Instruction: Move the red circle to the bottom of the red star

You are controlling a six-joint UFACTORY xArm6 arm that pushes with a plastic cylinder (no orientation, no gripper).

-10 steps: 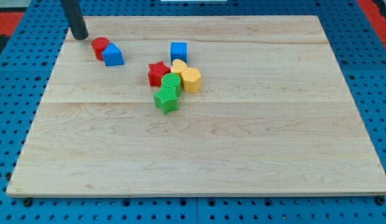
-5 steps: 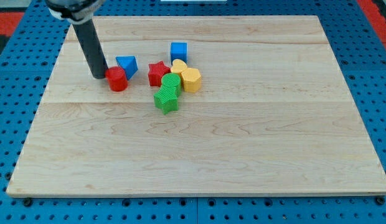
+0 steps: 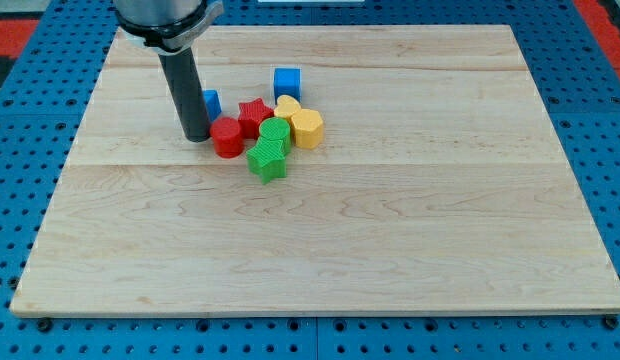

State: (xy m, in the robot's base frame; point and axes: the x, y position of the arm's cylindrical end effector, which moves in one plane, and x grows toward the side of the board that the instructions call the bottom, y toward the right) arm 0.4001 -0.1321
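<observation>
The red circle (image 3: 227, 137) sits on the wooden board, just below and to the left of the red star (image 3: 254, 115), touching or nearly touching it. My tip (image 3: 197, 136) is on the board right beside the red circle's left side. The rod partly hides a blue block (image 3: 211, 102) behind it, whose shape I cannot make out.
A blue cube (image 3: 286, 81) lies above the star. A yellow heart (image 3: 288, 105) and a yellow hexagon (image 3: 308, 127) sit to the star's right. A green circle (image 3: 276, 131) and a green star (image 3: 267, 160) lie below it. The board's left edge (image 3: 78, 140) is near.
My tip has moved right and down, pushing the red circle from the upper left to just below-left of the red star. The blue block was shifted right too.
</observation>
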